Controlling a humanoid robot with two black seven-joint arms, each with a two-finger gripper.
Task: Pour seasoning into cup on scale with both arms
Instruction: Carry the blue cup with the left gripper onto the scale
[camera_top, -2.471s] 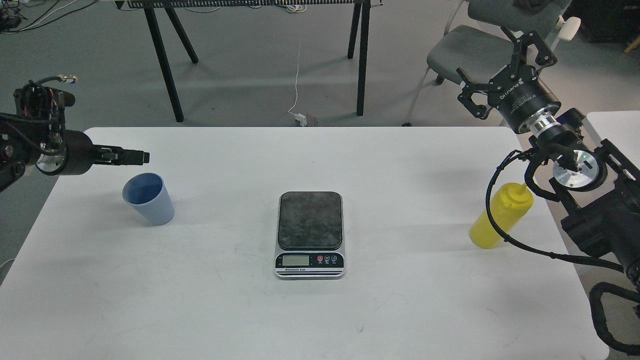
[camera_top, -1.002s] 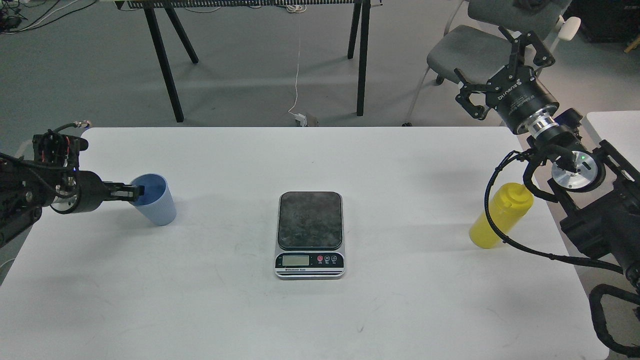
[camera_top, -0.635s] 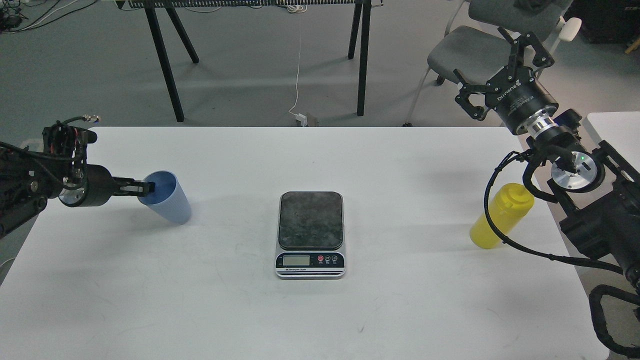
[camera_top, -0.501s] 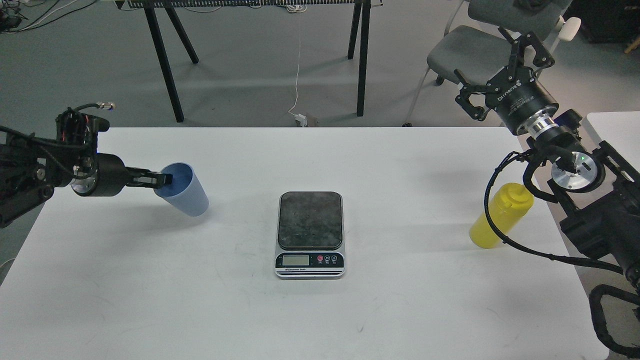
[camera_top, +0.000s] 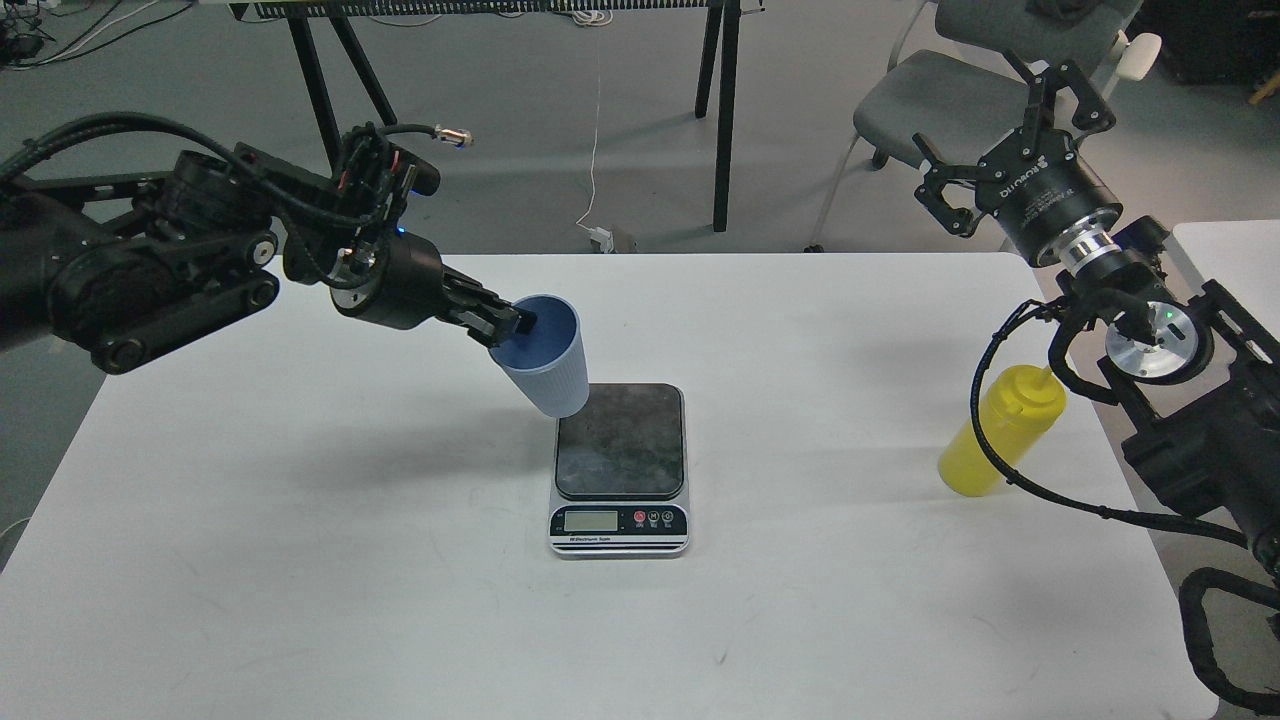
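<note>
left gripper: fingers clamped on the near-left rim of the cup, one finger inside the mouth, the other against the outer wall. cup held clear of the desk, tilted, mouth turned up and toward the left arm, tapered base pointing down and to the right. base positioned at the rear-left corner of the scale; contact between base and platform cannot be told. dark grey platform bare, front panel with lcd and red buttons facing the near edge of the desk.

right gripper: raised above the far-right corner of the desk, pointing up and away, fingers spread apart, holding nothing. well apart from the seasoning.

seasoning: standing on the desk near its right edge, below the right wrist, nozzle partly hidden behind the arm, a black cable crossing in front of the yellow body. well apart from scale and cup.
</note>
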